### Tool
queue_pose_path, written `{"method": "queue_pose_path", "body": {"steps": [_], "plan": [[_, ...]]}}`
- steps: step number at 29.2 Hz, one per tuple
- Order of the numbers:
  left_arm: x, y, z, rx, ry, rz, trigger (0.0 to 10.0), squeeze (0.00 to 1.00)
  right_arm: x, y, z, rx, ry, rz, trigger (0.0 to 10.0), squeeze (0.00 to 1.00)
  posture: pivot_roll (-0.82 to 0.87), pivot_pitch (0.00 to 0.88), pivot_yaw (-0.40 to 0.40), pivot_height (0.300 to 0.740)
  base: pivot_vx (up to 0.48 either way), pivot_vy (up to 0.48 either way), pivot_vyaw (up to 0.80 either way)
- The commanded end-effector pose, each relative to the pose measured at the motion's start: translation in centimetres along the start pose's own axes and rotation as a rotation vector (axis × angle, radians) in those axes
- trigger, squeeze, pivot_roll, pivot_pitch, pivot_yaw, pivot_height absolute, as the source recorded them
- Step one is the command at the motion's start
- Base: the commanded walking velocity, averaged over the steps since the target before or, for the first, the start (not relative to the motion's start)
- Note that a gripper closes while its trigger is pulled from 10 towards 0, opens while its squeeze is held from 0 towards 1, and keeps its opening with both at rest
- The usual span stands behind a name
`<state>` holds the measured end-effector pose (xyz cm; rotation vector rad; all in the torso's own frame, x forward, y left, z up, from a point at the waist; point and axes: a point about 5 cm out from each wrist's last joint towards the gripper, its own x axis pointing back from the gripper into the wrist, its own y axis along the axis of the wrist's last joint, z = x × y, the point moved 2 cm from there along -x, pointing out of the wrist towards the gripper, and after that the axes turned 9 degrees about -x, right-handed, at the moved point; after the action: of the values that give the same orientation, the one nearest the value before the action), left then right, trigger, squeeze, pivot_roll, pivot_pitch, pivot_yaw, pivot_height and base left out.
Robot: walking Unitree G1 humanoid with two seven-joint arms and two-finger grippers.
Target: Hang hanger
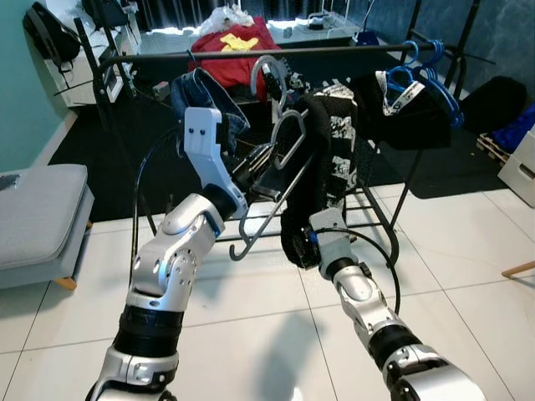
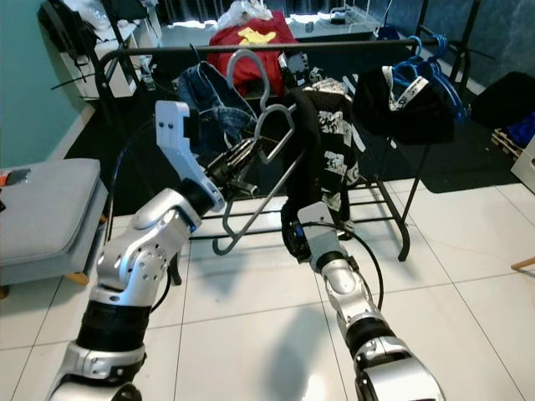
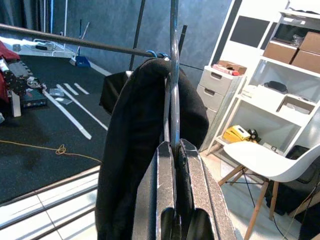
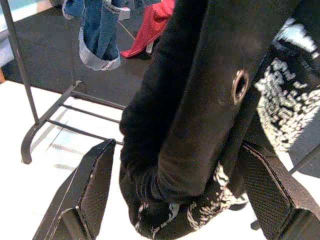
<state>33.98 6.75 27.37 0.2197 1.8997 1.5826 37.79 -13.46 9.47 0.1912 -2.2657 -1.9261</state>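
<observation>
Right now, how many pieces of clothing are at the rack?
3: jeans at rail's left, black printed garment on the grey hanger, black garment on blue hangers at right. More may be hidden.

Hanger: grey, plain metal sheen. Garment draped over it: black with a broken white print on the front panel; a small silver eyelet on one fold. Rail: black. Jeans on the rail: mid-blue denim, paler at the turned cuff. Cloth behind: red with a yellow motif. Second dark garment to the right: black, white-lettered band at the neck, on bright blue hangers. Floor tiles: white, grey grout; beyond them a black carpet. Wall at left: teal. Cushioned seat: pale grey. Arms silver; fingers black, finely textured.
</observation>
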Motion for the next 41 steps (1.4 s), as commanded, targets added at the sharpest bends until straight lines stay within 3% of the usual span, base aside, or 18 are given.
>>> {"method": "queue_pose_path", "body": {"steps": [1, 9, 10, 11, 12, 31, 41], "plan": [[0.0, 1.4, -0.5, 0.001, -0.015, -0.062, 0.0, 0.00, -0.1, 0.1, 0.4, 0.008, 0.017, 0.000, 10.0, 0.00, 0.10, 0.107, 0.035, 0.740, 0.000, 0.000, 0.00], [0.1, 1.9, -1.4, 0.022, -0.032, -0.062, 0.0, 0.00, -0.6, 0.3, 0.2, 0.008, -0.016, 0.017, 10.0, 0.00, 0.10, 0.113, 0.030, 0.740, 0.000, 0.000, 0.00], [0.1, 1.9, -1.4, 0.024, -0.032, -0.059, 0.0, 0.00, -0.6, 0.3, 0.1, 0.005, -0.027, 0.015, 4.4, 0.00, 0.10, 0.115, 0.032, 0.740, 0.000, 0.000, 0.00], [0.1, 1.9, -1.4, 0.024, -0.032, -0.058, 0.0, 0.00, -0.6, 0.3, 0.0, 0.002, -0.033, 0.014, 4.4, 0.00, 0.10, 0.115, 0.032, 0.740, 0.000, 0.000, 0.00], [0.1, 2.0, -1.3, 0.025, -0.033, -0.056, 0.0, 0.00, -0.6, 0.4, -0.1, -0.001, -0.039, 0.012, 0.0, 0.00, 0.10, 0.115, 0.032, 0.740, 0.000, 0.000, 0.00], [0.2, 2.1, -1.3, 0.019, -0.036, -0.041, 0.0, 0.00, -0.4, 0.1, -0.6, -0.031, -0.058, 0.018, 0.0, 0.00, 0.10, 0.113, 0.035, 0.740, 0.000, 0.000, 0.00], [0.1, 1.3, 0.5, -0.021, 0.083, -0.001, 0.0, 0.00, 0.0, 0.2, 0.0, -0.150, 0.003, -0.038, 0.0, 0.00, 0.09, 0.114, 0.039, 0.740, 0.000, 0.000, 0.00]]}}
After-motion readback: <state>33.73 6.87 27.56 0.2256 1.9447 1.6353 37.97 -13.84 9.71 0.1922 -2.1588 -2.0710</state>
